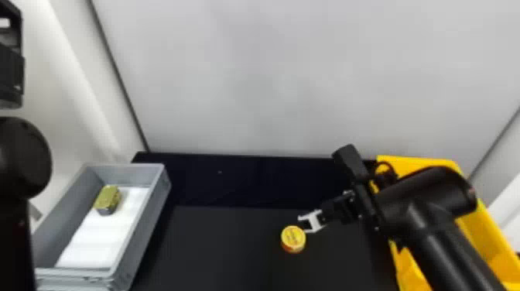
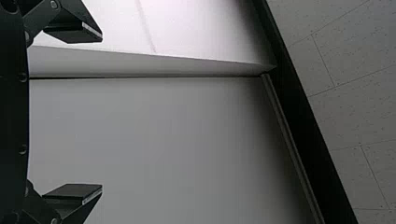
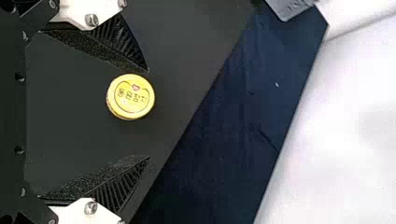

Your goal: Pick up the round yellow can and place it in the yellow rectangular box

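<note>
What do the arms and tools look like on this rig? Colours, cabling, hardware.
The left arm and right arm are black with rounded housings; a black cable loops beside the right one. The left tool is black with flat pads. The right tool has black, ribbed wedge fingers on white brackets with silver screws.

Between the grey box (image 1: pixel 149 224) and the round yellow can (image 1: pixel 293 239), the bench (image 1: pixel 216 243) leaves a broad lane; the box's raised walls bar a low pass beyond. The right hand (image 1: pixel 301 228) has its fingers apart, the right wrist view showing gaps either side of the can. The right arm (image 1: pixel 418 220) obstructs the yellow rectangular box (image 1: pixel 418 160).
</note>
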